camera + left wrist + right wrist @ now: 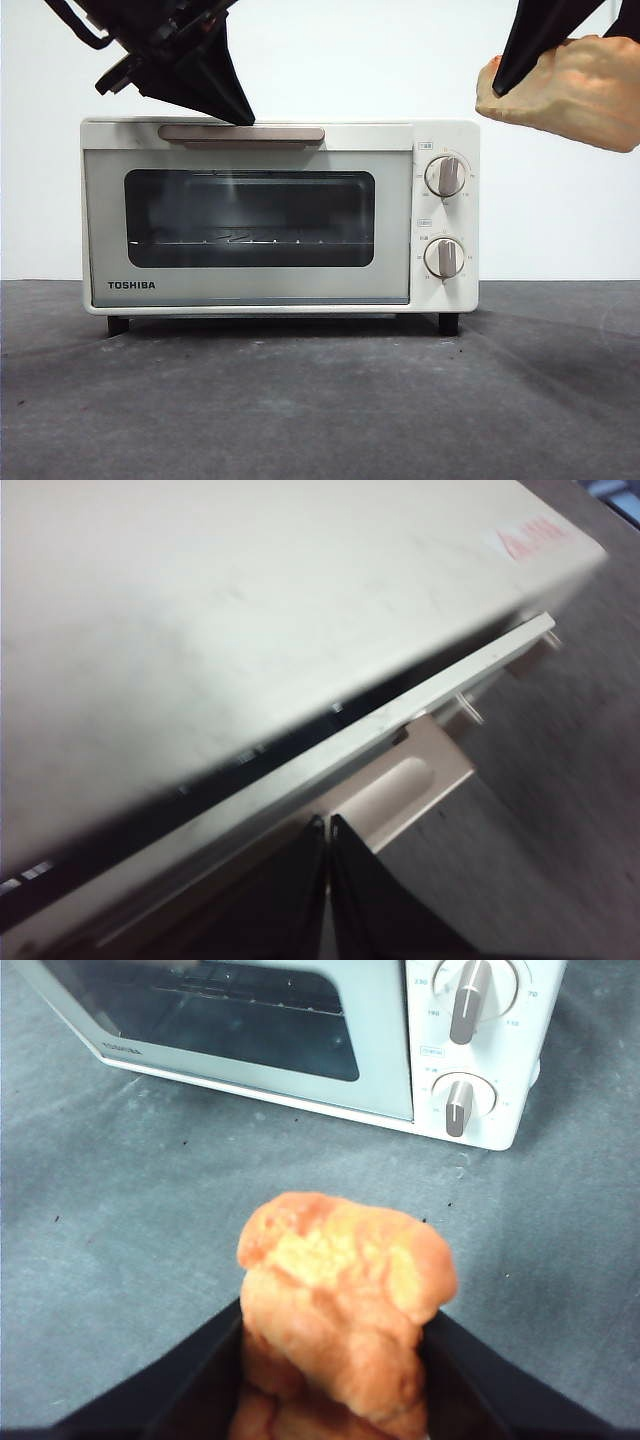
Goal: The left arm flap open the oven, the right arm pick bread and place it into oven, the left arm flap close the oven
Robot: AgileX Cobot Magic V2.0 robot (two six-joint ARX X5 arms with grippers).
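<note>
The cream-white TOSHIBA oven (250,290) stands on the dark table, facing the front view. My left gripper (240,112) comes down from the upper left, jaws shut, its tip at the beige bar handle (240,133). In the left wrist view the shut jaws (327,825) sit against the handle (410,780), and a narrow dark gap shows between the door's top edge and the oven body (200,630). My right gripper (540,55) is shut on the golden-orange bread (580,95) and holds it in the air above and right of the oven. The bread (340,1290) also shows between the right jaws (336,1345).
Two round knobs (445,176) sit on the oven's right panel. The oven (380,1050) lies ahead of the held bread in the right wrist view. Grey table surface (320,400) stretches in front of the oven, a white wall behind.
</note>
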